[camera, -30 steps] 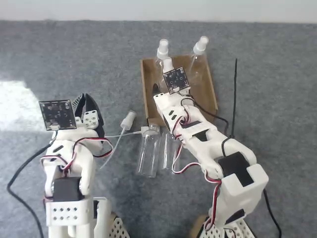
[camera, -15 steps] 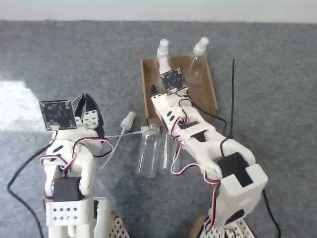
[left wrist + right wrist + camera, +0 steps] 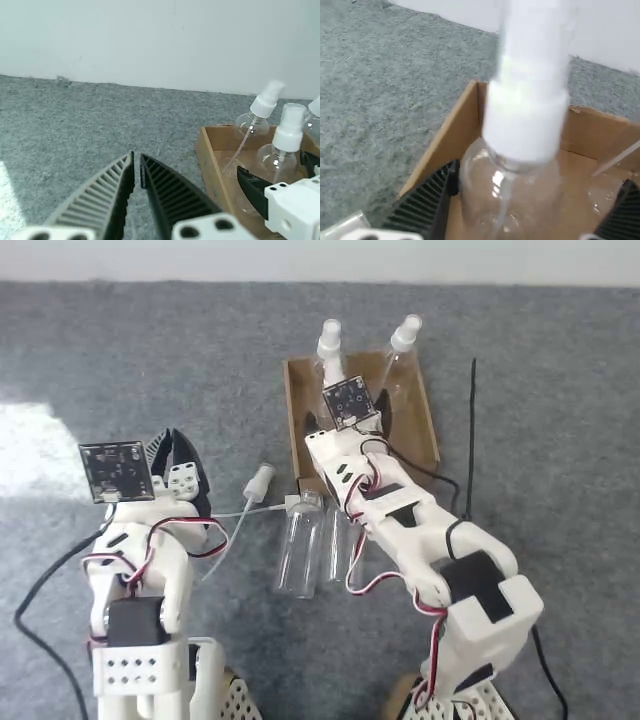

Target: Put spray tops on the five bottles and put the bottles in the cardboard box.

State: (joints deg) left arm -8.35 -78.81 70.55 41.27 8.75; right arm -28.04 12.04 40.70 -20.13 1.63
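Your right gripper (image 3: 348, 420), jaws apart, stands around a capped bottle (image 3: 510, 200) upright in the cardboard box (image 3: 296, 410), while the loose spray top (image 3: 259, 482) lies on the desk (image 3: 150, 360) nearer your left gripper (image 3: 137, 162), jaws nearly together, just beside two bare bottles (image 3: 300, 545) lying with necks toward the box.

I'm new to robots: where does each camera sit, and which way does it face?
High view: fixed above, looking down on the table; both arms, left gripper and right gripper, show.
Left wrist view: on the left arm, facing the far wall past its own shut fingers.
Right wrist view: on the right arm, facing a capped bottle between its open fingers.
Shared: all three show the cardboard box.
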